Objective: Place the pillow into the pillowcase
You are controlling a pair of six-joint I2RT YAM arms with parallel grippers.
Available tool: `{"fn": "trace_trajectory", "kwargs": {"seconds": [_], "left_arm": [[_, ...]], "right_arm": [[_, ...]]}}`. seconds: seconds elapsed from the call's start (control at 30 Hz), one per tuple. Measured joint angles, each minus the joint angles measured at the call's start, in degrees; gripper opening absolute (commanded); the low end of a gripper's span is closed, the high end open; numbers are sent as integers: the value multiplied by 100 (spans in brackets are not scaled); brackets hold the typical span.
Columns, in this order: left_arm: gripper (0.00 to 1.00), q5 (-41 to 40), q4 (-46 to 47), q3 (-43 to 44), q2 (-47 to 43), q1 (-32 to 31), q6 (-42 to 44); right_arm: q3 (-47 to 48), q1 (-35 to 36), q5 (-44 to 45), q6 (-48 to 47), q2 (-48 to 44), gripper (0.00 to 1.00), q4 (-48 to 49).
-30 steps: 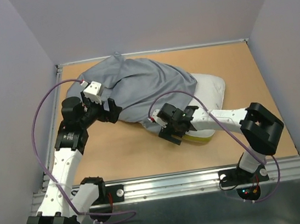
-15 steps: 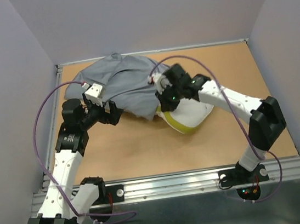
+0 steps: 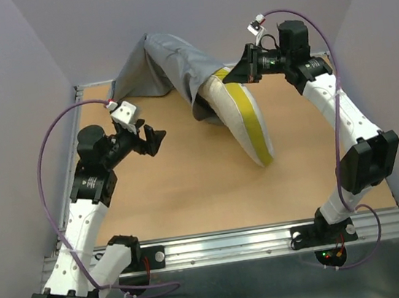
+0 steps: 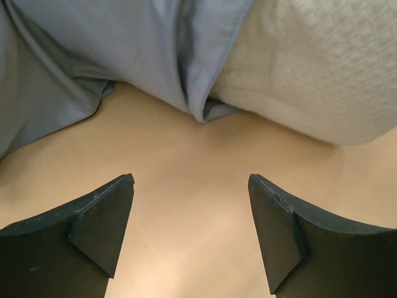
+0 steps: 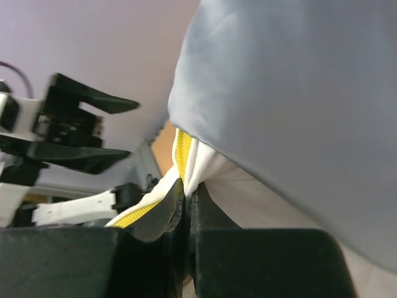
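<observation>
Top external view shows the right hand (image 3: pixel 237 75) raised high at the back, clamped on the upper end of the pillow (image 3: pixel 243 117). The pillow hangs down slantwise, yellow band towards the camera, with its low corner at or just above the table (image 3: pixel 191 194). The pillowcase (image 3: pixel 166 61) covers only that upper end and trails off to the back left in a loose sling.

Right wrist view shows the fingers pressed together on the yellow-banded seam. Whether a fold of grey cloth is pinched with it, I cannot tell.

The left hand (image 3: pixel 157 141) holds nothing and hovers high over the table, fingers wide apart. Left wrist view has the hem of the pillowcase and the quilted face just ahead of it.

Both things look light and limp. The pillow sags under its own weight yet keeps some bulk, so a seam or corner probably grips best. The pillowcase is thin and likely to slide, so its open hem beside the pillow seems the place to pinch.
</observation>
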Motion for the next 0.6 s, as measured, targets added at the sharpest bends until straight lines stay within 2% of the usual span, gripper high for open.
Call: {"fn": "trace_trajectory", "kwargs": {"seconds": [0.1,0.27,0.5,0.57,0.6], "left_arm": [[84,-238,221,-44,179,-442,76],[84,-1010,820,22,1091,-1488,476],[76,-1633,1357,1036,2782,-1843,820],[69,-1749,1521,1456,3152,-1858,874],[54,-1779,1585,1620,3272,-1867,901]], "right_arm": [[-66,2,-387,625,0,1,468],[-151,4,-706,1187,0,1,898],[-404,4,-931,1390,-15,1,1156],[-481,4,-994,1401,-26,1,1161],[-509,4,-1010,1408,-33,0,1161]]}}
